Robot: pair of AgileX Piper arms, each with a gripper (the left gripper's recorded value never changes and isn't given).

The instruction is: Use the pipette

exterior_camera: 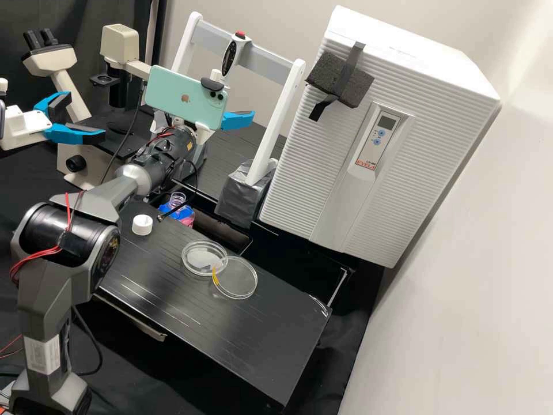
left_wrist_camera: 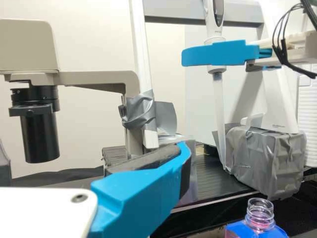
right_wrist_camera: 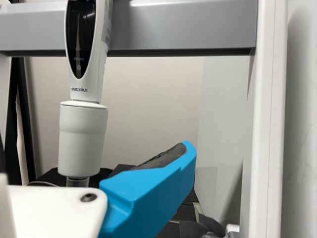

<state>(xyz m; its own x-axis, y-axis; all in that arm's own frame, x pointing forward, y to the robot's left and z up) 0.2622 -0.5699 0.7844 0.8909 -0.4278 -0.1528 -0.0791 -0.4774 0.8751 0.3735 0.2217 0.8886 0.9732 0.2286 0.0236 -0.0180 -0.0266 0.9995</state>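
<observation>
- Black bench (exterior_camera: pixel 138 374) meets a pale wall. On it, the pipette (right_wrist_camera: pixel 83 74) hangs upright from the grey crossbar of a white stand (exterior_camera: pixel 276 109). Its smooth white barrel narrows to a long clear tip that ends near the stand's foot.
- The right gripper (left_wrist_camera: pixel 200 54) sits level with the pipette's collar and is shut. Its visible blue finger's dark pad stands apart from the barrel, so it clamps nothing.
- A mint-green phone (exterior_camera: pixel 184 98) sits above that arm's wrist.
- Crinkled grey tape (exterior_camera: pixel 245 190) wraps the stand's foot.
- An uncapped bottle (exterior_camera: pixel 181 210) stands nearby, with a threaded clear neck, pink liquid and a blue label. A round white cap (exterior_camera: pixel 142 225) lies beside it on a ribbed black board (exterior_camera: pixel 242 340).
- Two clear round petri dishes (exterior_camera: pixel 236 279) overlap on the board.
- The left gripper (exterior_camera: pixel 86 118) hovers by the beige microscope (exterior_camera: pixel 75 161), fingers well apart and empty.
- A ribbed white cabinet (exterior_camera: pixel 368 144) carries a strapped black foam block (exterior_camera: pixel 340 78).
</observation>
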